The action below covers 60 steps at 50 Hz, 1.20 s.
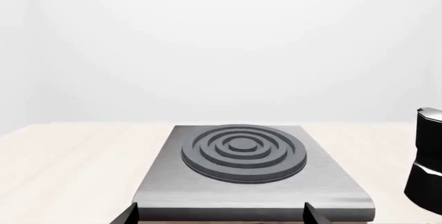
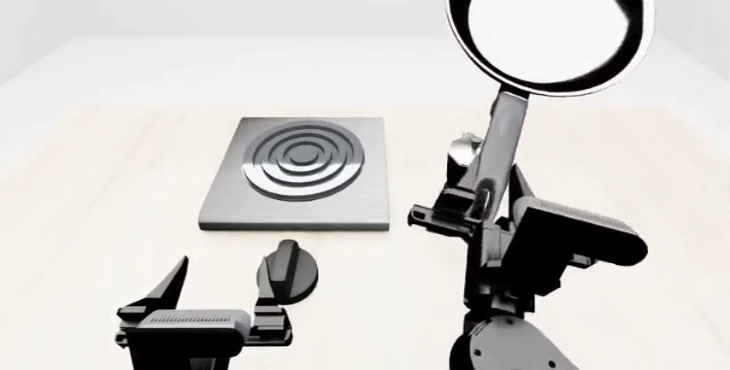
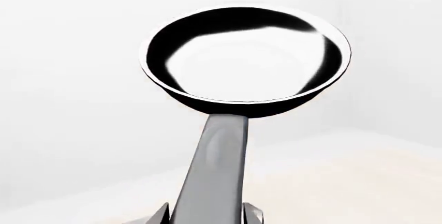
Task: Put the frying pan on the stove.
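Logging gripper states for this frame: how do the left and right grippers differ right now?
The right gripper is shut on the frying pan handle and holds it up in the air; the left gripper is open and holds nothing. The right gripper sits to the right of the stove, raised; the left gripper sits low, near the stove's front edge, beside the black knob. Both are black two-finger grippers.

Frying pan (image 2: 550,24) raised right of the stove (image 2: 301,184); knob (image 2: 286,272) seemingly before it.
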Motion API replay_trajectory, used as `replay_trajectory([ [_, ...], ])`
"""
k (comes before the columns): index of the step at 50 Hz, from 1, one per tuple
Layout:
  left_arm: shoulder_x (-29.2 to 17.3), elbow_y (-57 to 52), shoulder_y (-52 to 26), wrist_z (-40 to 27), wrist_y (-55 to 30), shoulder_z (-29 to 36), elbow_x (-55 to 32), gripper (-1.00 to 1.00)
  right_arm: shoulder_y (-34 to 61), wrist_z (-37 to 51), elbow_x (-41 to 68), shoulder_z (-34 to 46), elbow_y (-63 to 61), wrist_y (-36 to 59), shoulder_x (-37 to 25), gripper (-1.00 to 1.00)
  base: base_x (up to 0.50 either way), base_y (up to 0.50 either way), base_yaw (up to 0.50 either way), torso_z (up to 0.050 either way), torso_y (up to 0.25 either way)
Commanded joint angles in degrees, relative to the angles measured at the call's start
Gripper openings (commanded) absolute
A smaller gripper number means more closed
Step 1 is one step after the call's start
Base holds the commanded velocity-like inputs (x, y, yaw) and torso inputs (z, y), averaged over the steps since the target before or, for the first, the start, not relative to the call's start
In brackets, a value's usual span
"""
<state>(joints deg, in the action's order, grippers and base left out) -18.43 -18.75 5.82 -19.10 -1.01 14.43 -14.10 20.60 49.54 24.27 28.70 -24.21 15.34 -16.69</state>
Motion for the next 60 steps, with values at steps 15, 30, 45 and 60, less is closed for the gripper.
replay_trajectory([
  [15,-0.5,0.0,-0.2,-0.4,0.1,-0.1,-0.7,1.0,10.0,-18.6,4.2,9.4,0.1,4.8,-4.1,-1.0,0.0,0.0,0.0,0.0,0.002],
  [30,-0.7,0.2,-0.4,-0.6,0.1,0.0,-1.0,1.0,15.6,-24.9,7.4,9.3,6.2,7.7,-5.7,-1.0,0.0,0.0,0.0,0.001,0.002],
  [45,-1.0,0.1,-0.6,-0.7,0.1,-0.1,-1.6,1.0,20.3,-32.9,10.4,10.3,14.1,8.7,-5.1,-1.0,0.0,0.0,0.0,0.001,0.002],
  [60,-1.0,0.1,-0.5,-1.0,0.3,0.4,-1.3,1.0,22.6,-37.6,13.3,9.8,23.1,9.4,-3.3,-1.0,0.0,0.0,0.0,0.0,0.002],
])
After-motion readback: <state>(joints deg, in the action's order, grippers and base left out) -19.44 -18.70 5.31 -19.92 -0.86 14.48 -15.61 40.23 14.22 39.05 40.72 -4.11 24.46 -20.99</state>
